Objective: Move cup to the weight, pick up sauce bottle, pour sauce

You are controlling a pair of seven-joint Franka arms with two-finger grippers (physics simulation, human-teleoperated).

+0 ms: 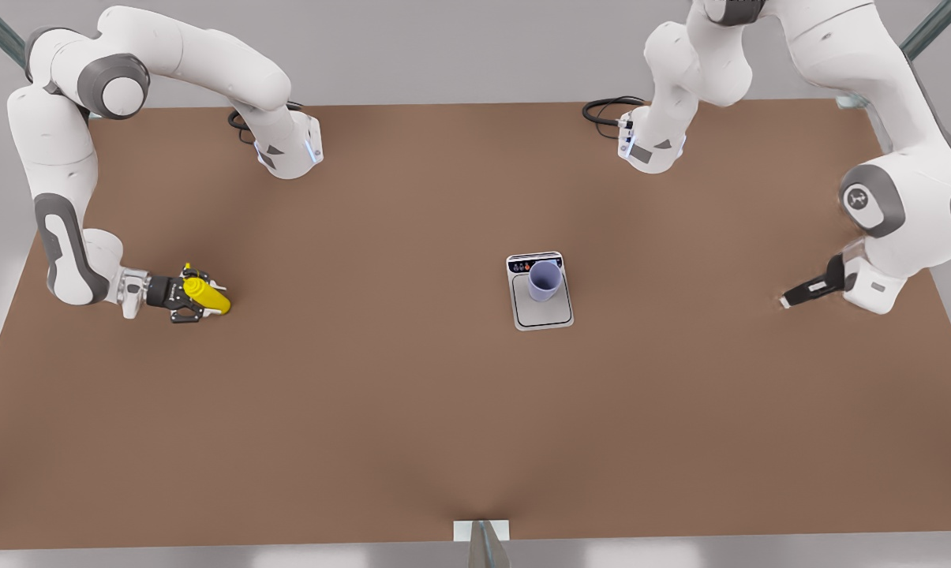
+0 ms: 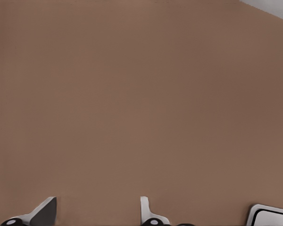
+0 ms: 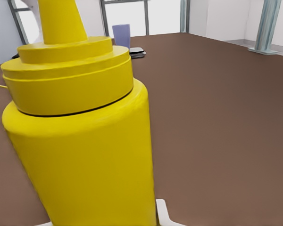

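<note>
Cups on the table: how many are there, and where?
1. The cup stands upright on the weight, near its display end, right of centre in the front view. The right wrist view shows it far behind the sauce bottle.

No readable text anywhere.

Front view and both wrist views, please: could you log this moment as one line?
cup on weight | right tool at sauce bottle, grip unclear | left tool open, waiting
</note>
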